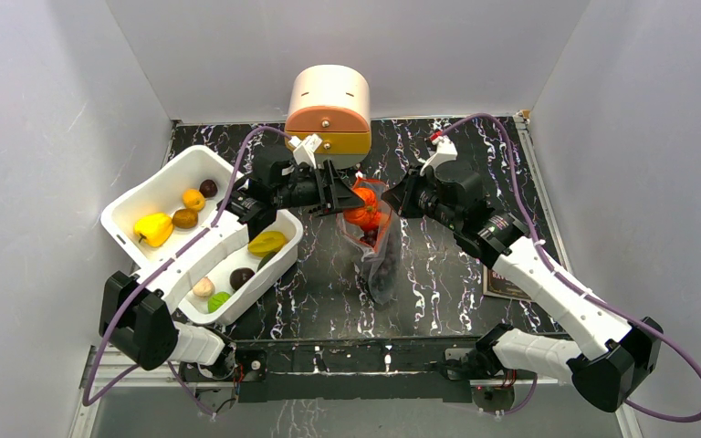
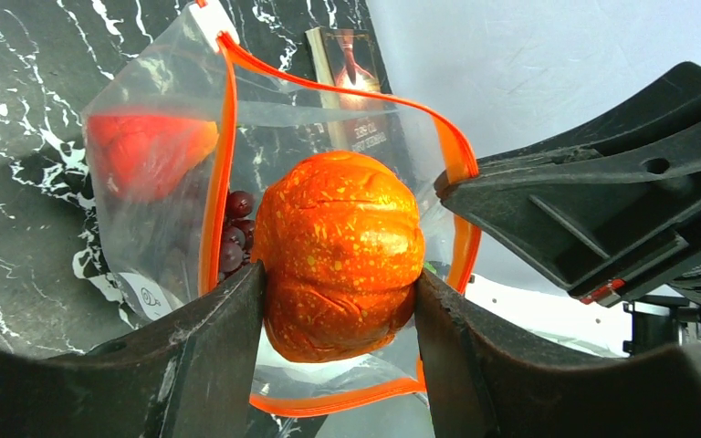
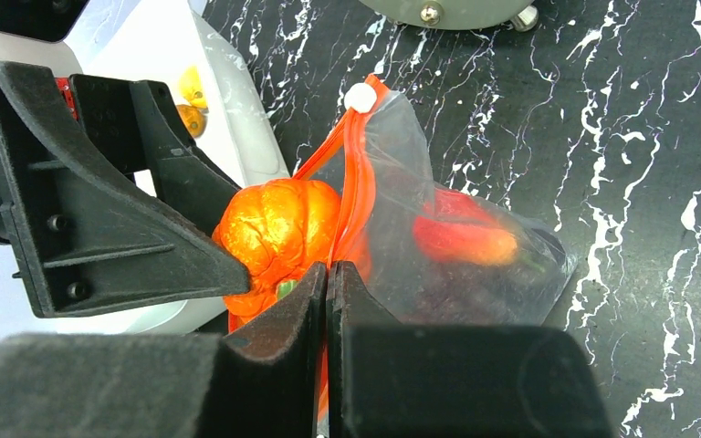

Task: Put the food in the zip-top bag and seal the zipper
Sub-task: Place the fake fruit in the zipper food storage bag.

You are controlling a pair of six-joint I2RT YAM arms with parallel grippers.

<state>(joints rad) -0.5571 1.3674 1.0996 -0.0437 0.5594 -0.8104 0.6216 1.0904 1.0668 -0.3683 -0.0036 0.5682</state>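
Observation:
The clear zip-top bag lies mid-table, its mouth lifted toward the back. My left gripper is shut on an orange toy pumpkin and holds it at the bag's open mouth, inside the loop of the red-orange zipper strip. My right gripper is shut on the zipper strip and holds that side of the rim up. The white slider tab sits at the strip's far end. A red-orange piece and dark grapes are inside the bag.
A white tub on the left holds a yellow pepper and several other toy fruits. An orange-and-cream bread box stands at the back. A dark card lies under the right arm.

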